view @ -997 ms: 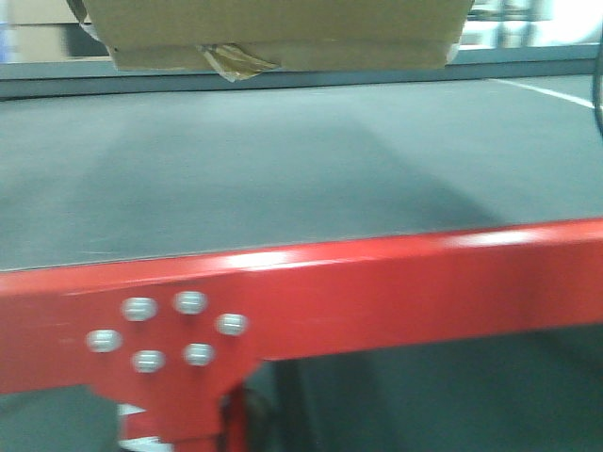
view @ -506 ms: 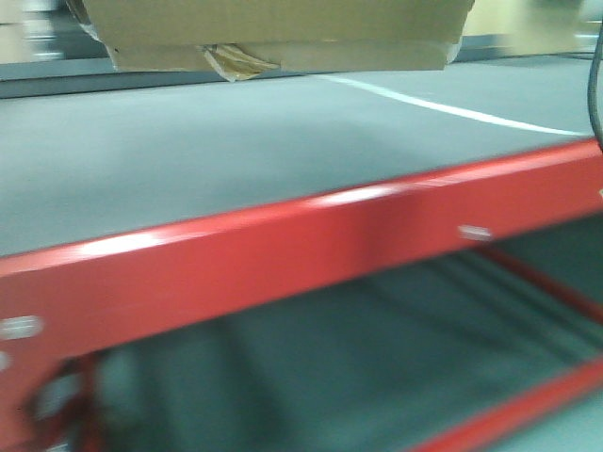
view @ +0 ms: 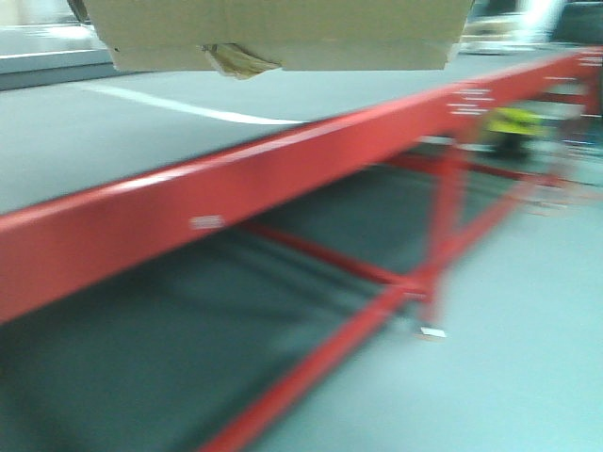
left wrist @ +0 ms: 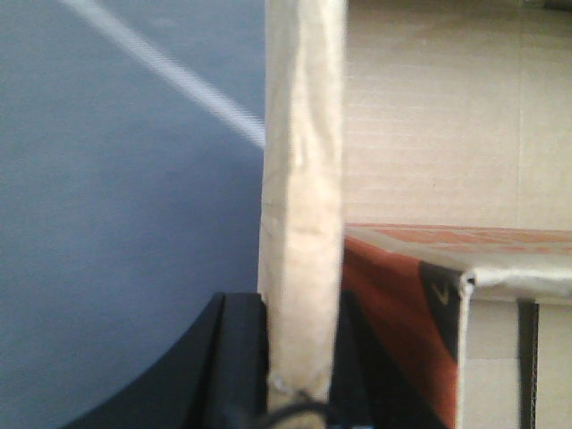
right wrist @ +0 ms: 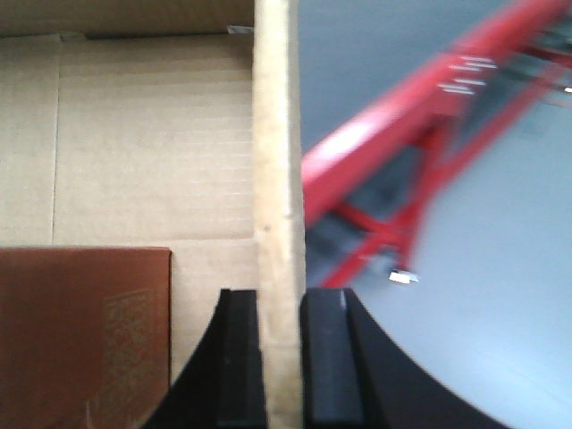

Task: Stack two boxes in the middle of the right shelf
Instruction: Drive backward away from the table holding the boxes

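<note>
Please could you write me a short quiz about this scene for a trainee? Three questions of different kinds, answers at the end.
1. True or false: the right gripper has its jaws closed on a wall of the cardboard box.
2. In the front view, the tuft of tape hangs under the box: A) left of its middle, B) at its far right corner, C) on its top.
3. Fill in: the long rack beam below the box is coloured ____.
Key: 1 true; 2 A; 3 red.
</note>
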